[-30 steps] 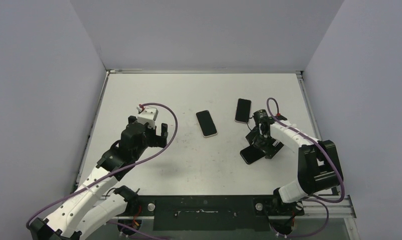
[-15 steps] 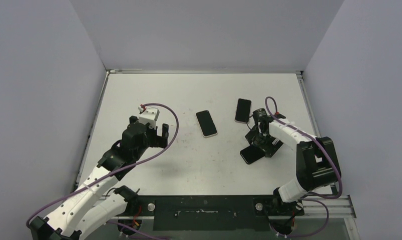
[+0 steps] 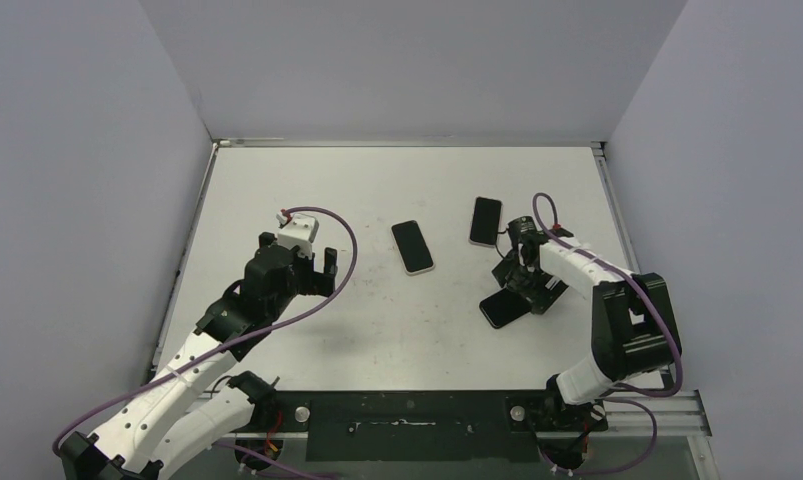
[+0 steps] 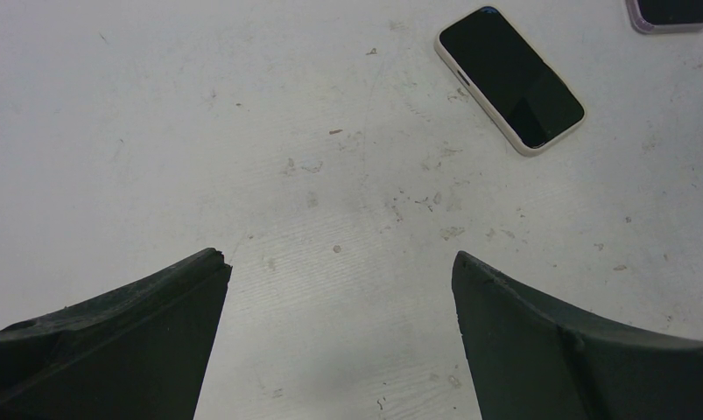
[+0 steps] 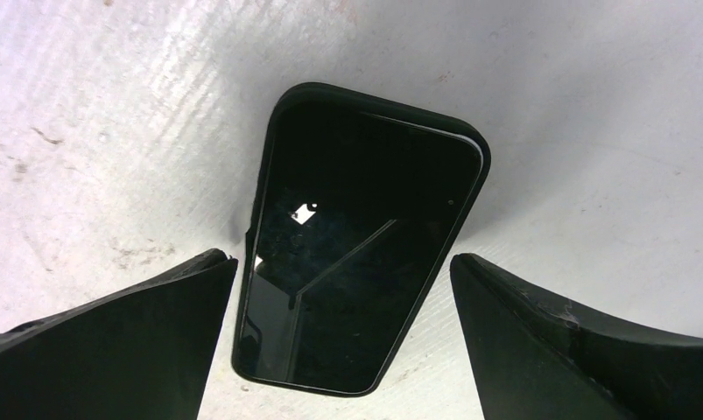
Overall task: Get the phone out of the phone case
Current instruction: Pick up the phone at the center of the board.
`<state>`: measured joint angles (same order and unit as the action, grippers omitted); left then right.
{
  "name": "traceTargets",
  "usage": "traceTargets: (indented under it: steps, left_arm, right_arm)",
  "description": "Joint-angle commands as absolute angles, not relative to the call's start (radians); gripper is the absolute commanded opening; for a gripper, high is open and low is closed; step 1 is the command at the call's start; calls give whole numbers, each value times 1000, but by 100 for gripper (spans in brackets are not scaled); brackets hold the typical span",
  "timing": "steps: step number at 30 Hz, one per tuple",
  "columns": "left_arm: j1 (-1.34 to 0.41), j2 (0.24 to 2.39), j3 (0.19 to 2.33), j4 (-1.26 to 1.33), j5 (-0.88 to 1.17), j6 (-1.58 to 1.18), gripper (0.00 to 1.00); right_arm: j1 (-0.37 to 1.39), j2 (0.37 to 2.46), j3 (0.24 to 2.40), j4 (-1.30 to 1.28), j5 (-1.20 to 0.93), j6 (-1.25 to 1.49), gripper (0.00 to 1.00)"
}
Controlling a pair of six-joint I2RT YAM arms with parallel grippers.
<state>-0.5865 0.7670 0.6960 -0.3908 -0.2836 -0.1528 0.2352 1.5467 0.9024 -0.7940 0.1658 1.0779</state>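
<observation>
The black-cased phone [image 5: 356,236] lies flat on the table [image 3: 377,340], directly beneath the right gripper [image 5: 340,262]. The jaws stand apart on either side of its long edges, so its long axis runs across their closing line. The right arm is folded, wrist pointing down. The left gripper [image 4: 340,262], likewise spread, hovers well apart from the phone.

The left end effector [image 4: 339,262] is held wide open, arm extended forward; the right end effector [image 5: 343,262] is likewise spread, pointed downward.
</observation>
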Motion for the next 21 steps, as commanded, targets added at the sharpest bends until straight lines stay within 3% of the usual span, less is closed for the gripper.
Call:
traceTargets:
  steps: [1, 9, 11, 17, 21]
  left_arm:
    - [-590, 764, 694, -326, -270, -158, 97]
    - [-589, 783, 678, -301, -220, -172, 97]
    - [-589, 794, 679, -295, -196, -176, 97]
    - [-589, 830, 696, -277, -117, -234, 97]
    - [-589, 858, 711, -233, -13, -289, 97]
  right_arm:
    - [229, 1561, 867, -746, 176, 1051, 100]
    - [234, 1609, 836, -689, 133, 984, 100]
    - [240, 1605, 828, -664, 112, 960, 96]
    - [320, 1582, 865, -605, 70, 825, 58]
    - [404, 1564, 909, -549, 70, 716, 41]
